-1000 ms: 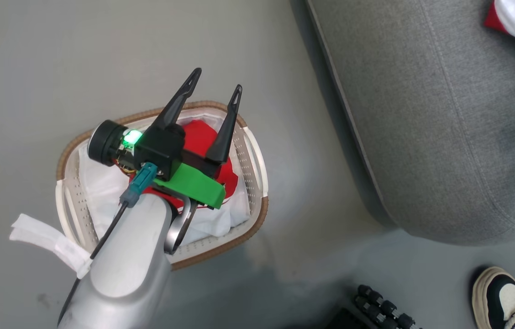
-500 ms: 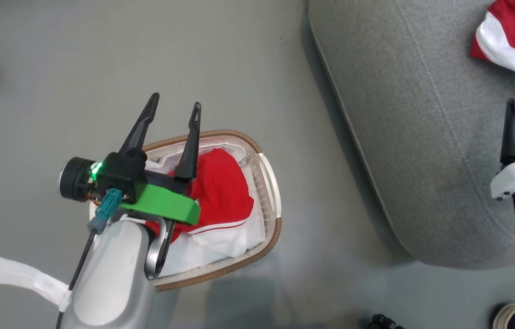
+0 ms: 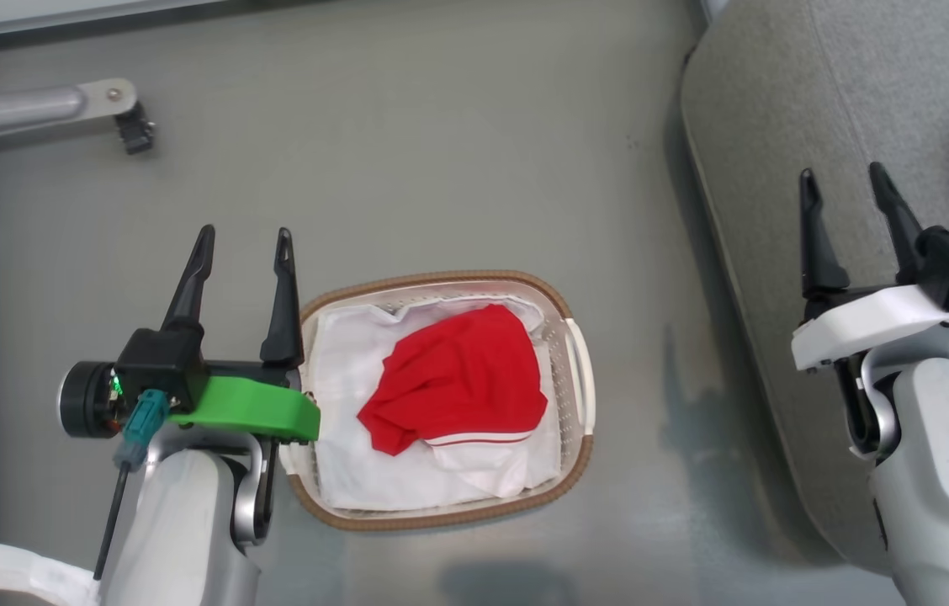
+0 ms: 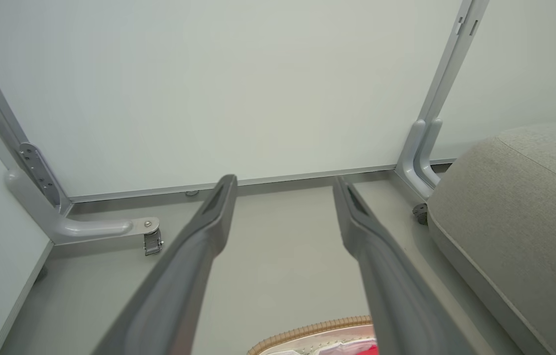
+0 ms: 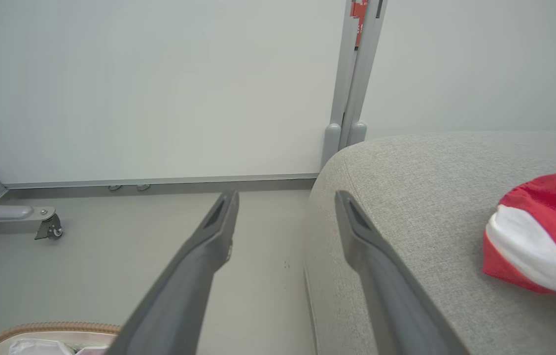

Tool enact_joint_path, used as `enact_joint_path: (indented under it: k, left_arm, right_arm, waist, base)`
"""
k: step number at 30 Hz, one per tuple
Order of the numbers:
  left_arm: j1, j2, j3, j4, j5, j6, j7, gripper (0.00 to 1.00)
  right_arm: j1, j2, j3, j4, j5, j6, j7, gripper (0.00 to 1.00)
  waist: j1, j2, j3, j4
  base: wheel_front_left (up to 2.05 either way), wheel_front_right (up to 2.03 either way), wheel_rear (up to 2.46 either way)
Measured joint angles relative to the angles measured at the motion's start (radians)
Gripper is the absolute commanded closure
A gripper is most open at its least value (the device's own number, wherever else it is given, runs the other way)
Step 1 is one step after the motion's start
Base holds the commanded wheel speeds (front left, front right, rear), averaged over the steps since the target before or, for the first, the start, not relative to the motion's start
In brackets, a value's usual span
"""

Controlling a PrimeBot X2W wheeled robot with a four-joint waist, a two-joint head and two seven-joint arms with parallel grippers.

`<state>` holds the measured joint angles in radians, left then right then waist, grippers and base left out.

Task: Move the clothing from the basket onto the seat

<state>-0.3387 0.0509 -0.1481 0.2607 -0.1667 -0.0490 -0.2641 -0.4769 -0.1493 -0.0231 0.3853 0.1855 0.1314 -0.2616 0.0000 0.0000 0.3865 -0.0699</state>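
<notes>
Left gripper (image 3: pixel 245 231), off the clothing (image 3: pixel 458 379) and now beside the basket (image 3: pixel 441 276), and right gripper (image 3: pixel 840 169) both hold fingers spread, empty.

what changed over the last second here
The head view shifted as a whole, so the camera moved. Measured against the basket, the left gripper went from above the clothing to beside the basket's left rim, open and empty. The right gripper came into view over the seat edge, open. The clothing stayed in the basket, ungrasped.

The clothing (image 3: pixel 458 379) is bright red with a white stripe; the basket (image 3: pixel 584 370) white, perforated, brown-rimmed; the seat (image 3: pixel 777 109) plain grey.
</notes>
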Motion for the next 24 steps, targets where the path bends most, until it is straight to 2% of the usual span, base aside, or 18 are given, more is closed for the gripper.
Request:
enact_joint_path:
  k: [11,24]
  left_arm:
    - [0.097,-0.001,0.041,-0.005,0.009,0.015,0.0,0.0]
    - [0.239,-0.001,0.056,-0.039,-0.002,0.005,0.0,0.0]
  right_arm:
    - [0.104,0.041,0.026,-0.002,0.015,0.0,0.0,0.0]
    - [0.226,0.065,0.065,0.013,0.019,0.0,0.0,0.0]
  waist:
    - [0.0,0.0,-0.102,0.07]
    - [0.0,0.0,-0.218,0.074]
  base:
    - [0.0,0.0,0.0]
    - [0.0,0.0,0.0]
